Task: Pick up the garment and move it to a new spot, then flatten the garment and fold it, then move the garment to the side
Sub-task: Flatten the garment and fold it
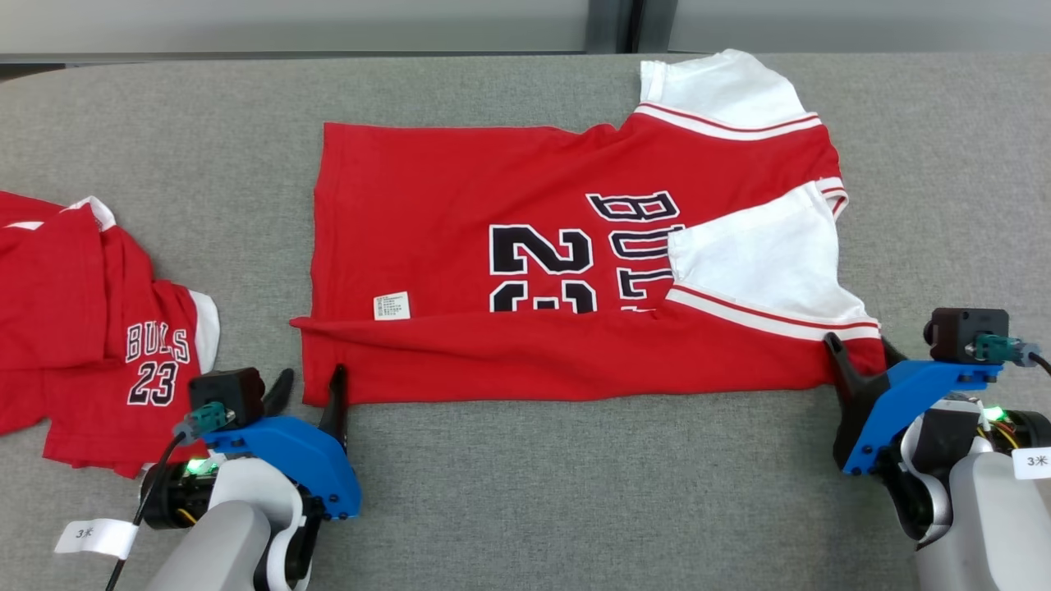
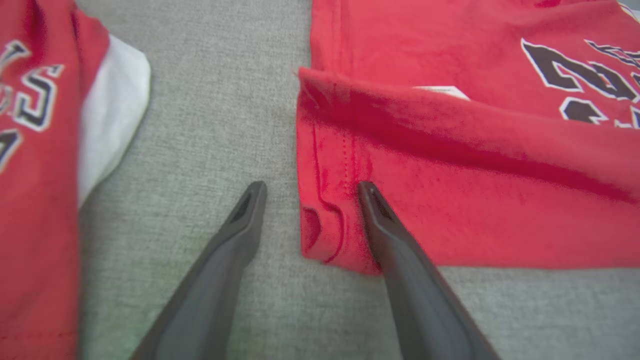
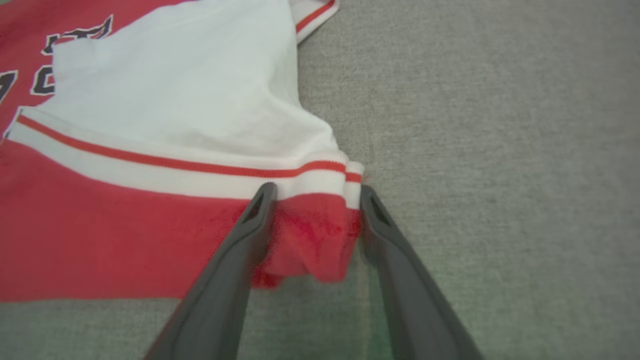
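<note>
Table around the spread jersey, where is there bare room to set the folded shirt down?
Bare grey table runs wide along the near edge between the left claw and right claw, and again right of the spread jersey. A narrower strip separates it from the second jersey at the robot's left; that side is crowded.

It looks like a robot lab or test room: a grey fabric-covered table (image 1: 525, 492), plain pale wall panels (image 1: 328, 25) along the top edge, and a paper tag (image 1: 96, 538) on a cable at the lower left.

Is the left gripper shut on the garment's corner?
No: the left gripper is open, one finger over the table, the other over the garment corner.
</note>
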